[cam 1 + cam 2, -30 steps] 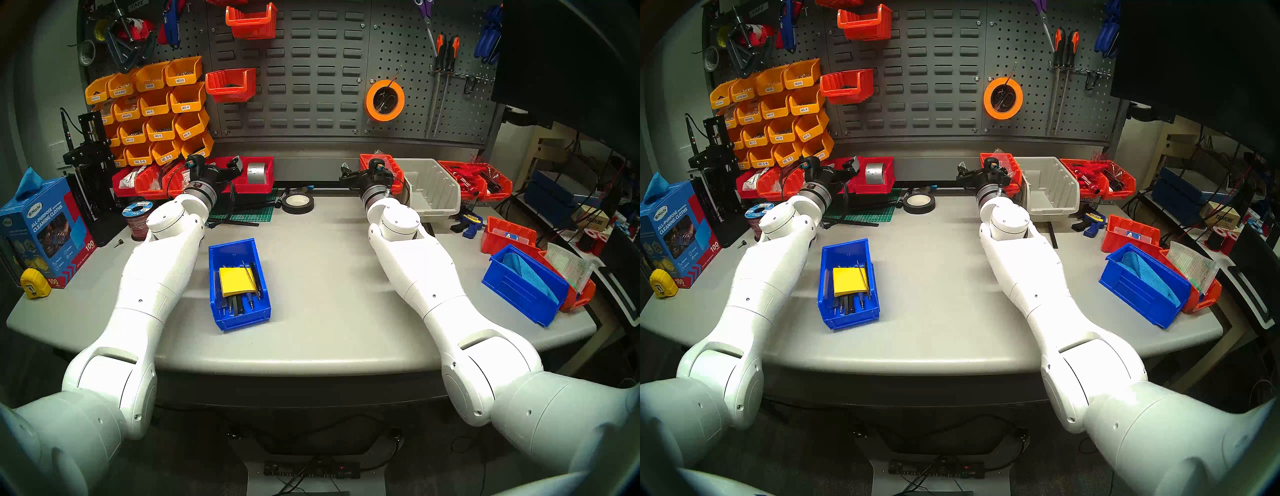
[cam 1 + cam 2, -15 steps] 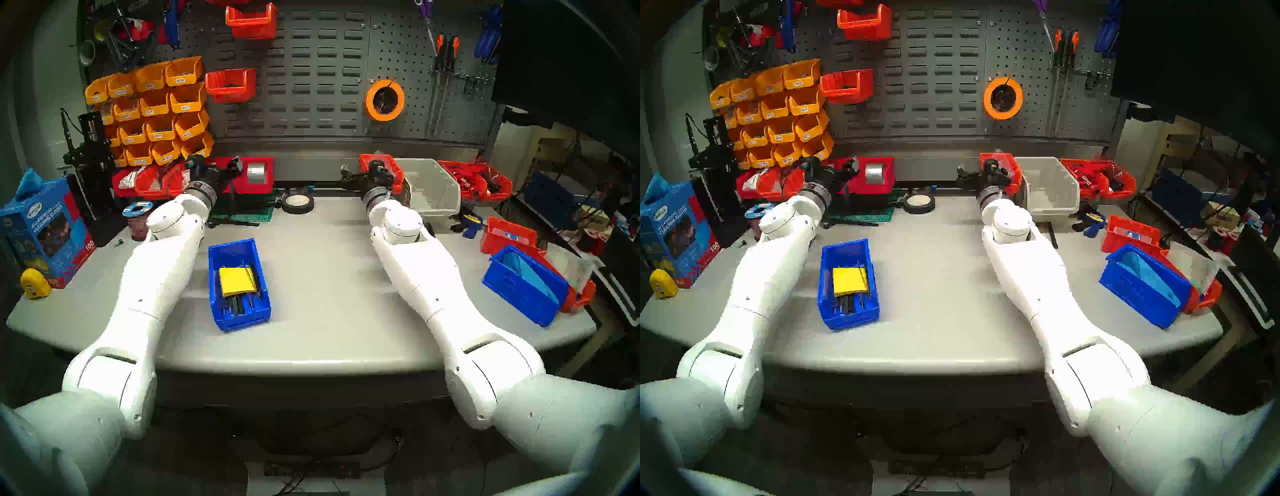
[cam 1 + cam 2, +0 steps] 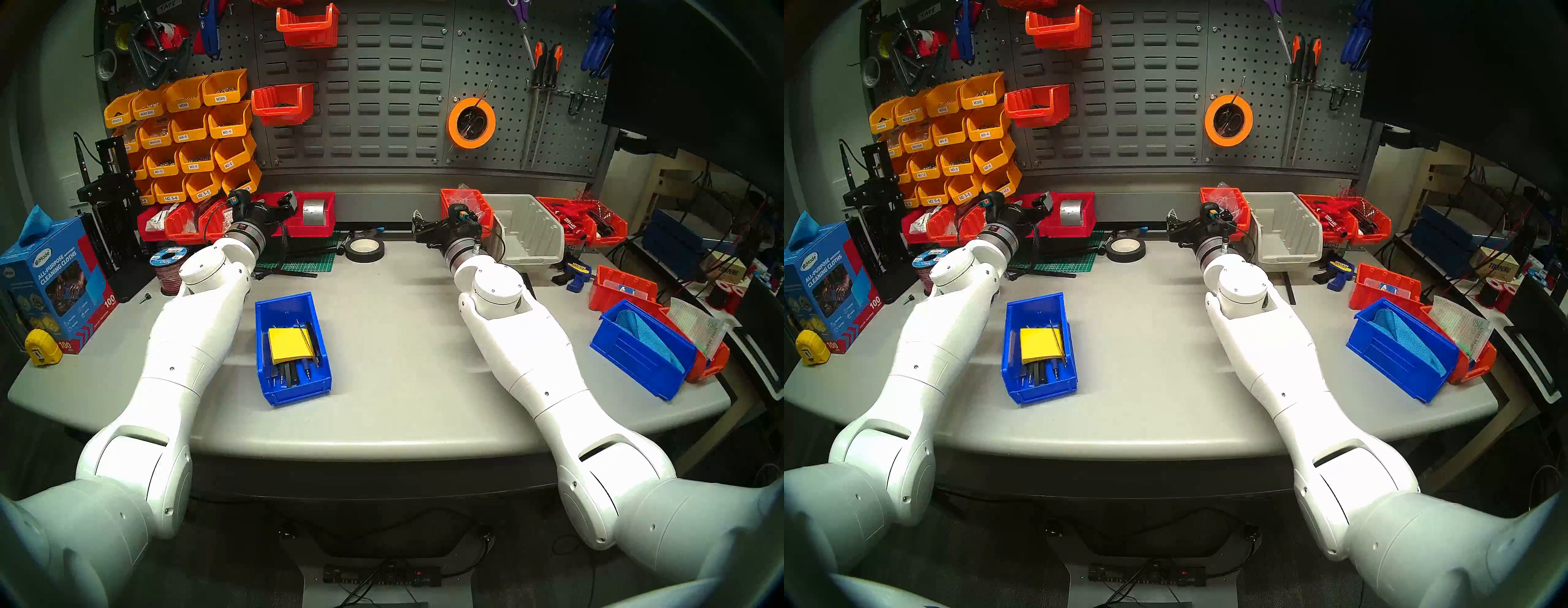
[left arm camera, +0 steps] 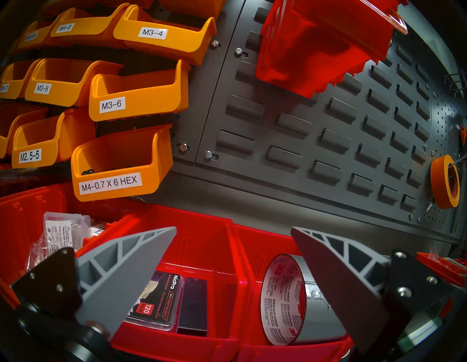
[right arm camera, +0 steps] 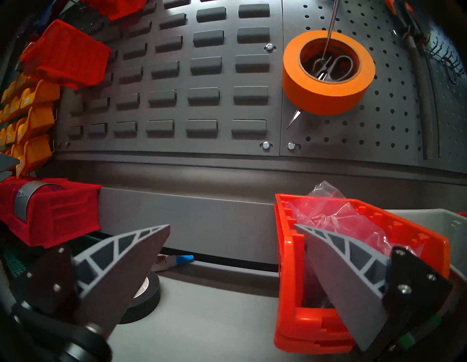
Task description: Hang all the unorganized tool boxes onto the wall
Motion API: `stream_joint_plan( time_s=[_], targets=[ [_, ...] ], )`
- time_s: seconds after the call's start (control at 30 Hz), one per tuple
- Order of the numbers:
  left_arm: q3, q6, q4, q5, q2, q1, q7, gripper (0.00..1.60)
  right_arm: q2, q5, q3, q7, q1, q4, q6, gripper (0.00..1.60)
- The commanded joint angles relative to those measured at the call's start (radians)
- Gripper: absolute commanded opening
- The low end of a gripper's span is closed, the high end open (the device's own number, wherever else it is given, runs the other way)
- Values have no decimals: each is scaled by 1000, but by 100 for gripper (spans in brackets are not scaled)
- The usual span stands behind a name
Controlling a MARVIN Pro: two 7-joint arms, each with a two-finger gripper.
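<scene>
Item: blue tool box [image 3: 292,348] with notepad, on worktop [image 3: 403,339], long axis toward the wall [image 3: 373,85], nearer and lower than my empty, spread left fingers [image 4: 131,273], nearer than right fingers [image 5: 348,278], also spread.

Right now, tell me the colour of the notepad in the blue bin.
Yellow notepad; the head view shows it best.

Two blue bins sit on the table: one with a yellow notepad [image 3: 290,344] and one with a blue cloth [image 3: 640,354]. Two red bins hang on the wall, an upper one [image 3: 309,24] and a lower one [image 3: 281,104]. Several rolls of tape show near the wall, among them an orange one [image 3: 471,123] hanging, a black one [image 3: 365,249] lying on the table.
</scene>
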Motion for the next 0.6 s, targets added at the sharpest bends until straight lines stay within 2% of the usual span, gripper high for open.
stream_joint_plan(
  time_s=[0.0,0.3,0.53,0.57],
  targets=[
    [-1,-1,-11,0,-2,-18,0,160,36,-36,-9,-16,-31,-118,-7,160],
    [-1,-1,-11,1,-2,-18,1,160,56,-37,-8,-48,-94,-223,43,160],
    [-1,-1,-11,1,-2,-18,1,160,88,-51,-6,-81,-146,-340,151,160],
    [-1,-1,-11,1,-2,-18,1,160,83,-54,-7,-80,-136,-320,140,160]
  ],
)
